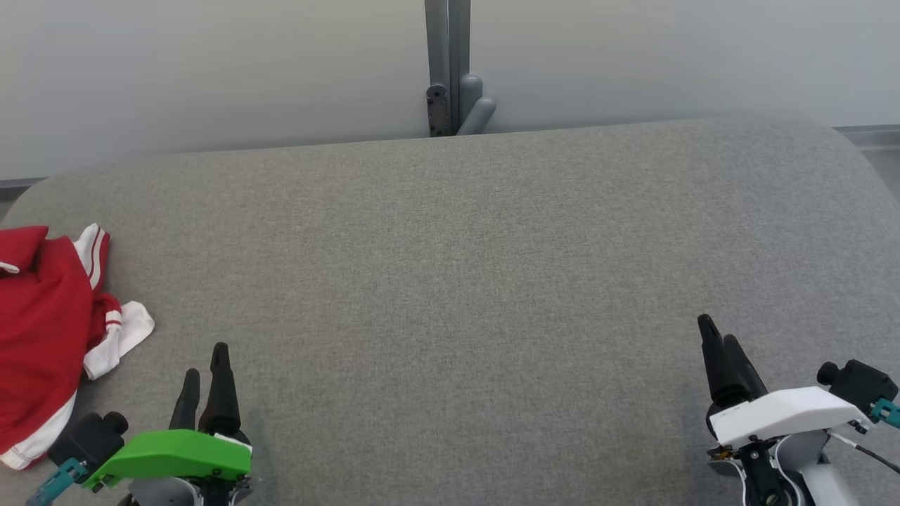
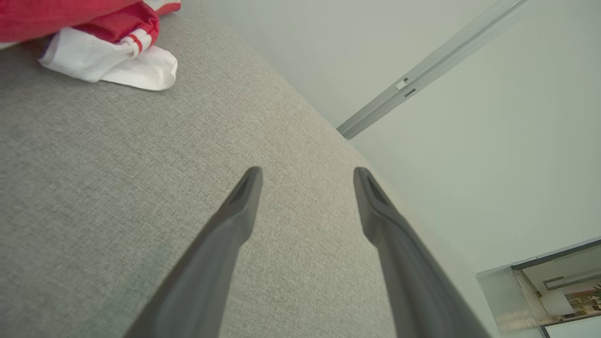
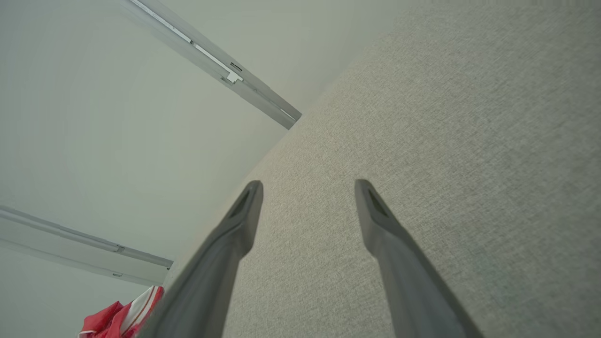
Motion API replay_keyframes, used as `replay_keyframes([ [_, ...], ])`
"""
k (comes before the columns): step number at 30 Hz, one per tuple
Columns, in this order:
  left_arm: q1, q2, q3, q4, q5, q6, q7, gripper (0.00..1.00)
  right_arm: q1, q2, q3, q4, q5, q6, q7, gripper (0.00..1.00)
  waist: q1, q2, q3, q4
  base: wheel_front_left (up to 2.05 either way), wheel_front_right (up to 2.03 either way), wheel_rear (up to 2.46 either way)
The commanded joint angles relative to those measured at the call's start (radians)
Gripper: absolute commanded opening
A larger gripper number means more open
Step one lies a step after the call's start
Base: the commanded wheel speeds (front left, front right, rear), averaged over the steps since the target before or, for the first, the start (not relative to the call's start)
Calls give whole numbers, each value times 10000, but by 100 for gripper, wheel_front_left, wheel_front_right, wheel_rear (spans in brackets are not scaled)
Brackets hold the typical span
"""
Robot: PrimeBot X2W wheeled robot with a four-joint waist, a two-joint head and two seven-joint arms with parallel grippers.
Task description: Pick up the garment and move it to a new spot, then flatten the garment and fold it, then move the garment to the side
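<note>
The garment (image 1: 42,330), red with white striped trim, is seen crumpled at the left edge of the head view, lying on the grey fabric-covered table (image 1: 450,281). In the left wrist view its white cuff is found at the upper left (image 2: 117,65), and in the right wrist view a red and white corner is caught at the lower left (image 3: 117,319). The left tool (image 1: 205,362) is placed at the lower left of the head view, just right of the garment and apart from it; its fingers are spread and nothing is held. The right tool (image 1: 717,330) is placed at the lower right, well apart from the garment, fingers likewise parted and empty. A pale wall (image 1: 211,70) and a grey post (image 1: 450,63) are seen beyond the table's far edge.
</note>
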Motion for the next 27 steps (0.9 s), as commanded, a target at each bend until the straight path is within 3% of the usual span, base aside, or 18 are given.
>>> replay_keyframes([
  [1,-261,53,-31,-43,421,38,-108,100,-278,-125,74,-94,-410,5,-128,100,0,32,7,1,0,0,0],
  [27,-334,65,-293,192,3529,316,-850,100,-440,-211,496,60,-3471,6,-886,100,0,51,110,-68,0,0,0],
])
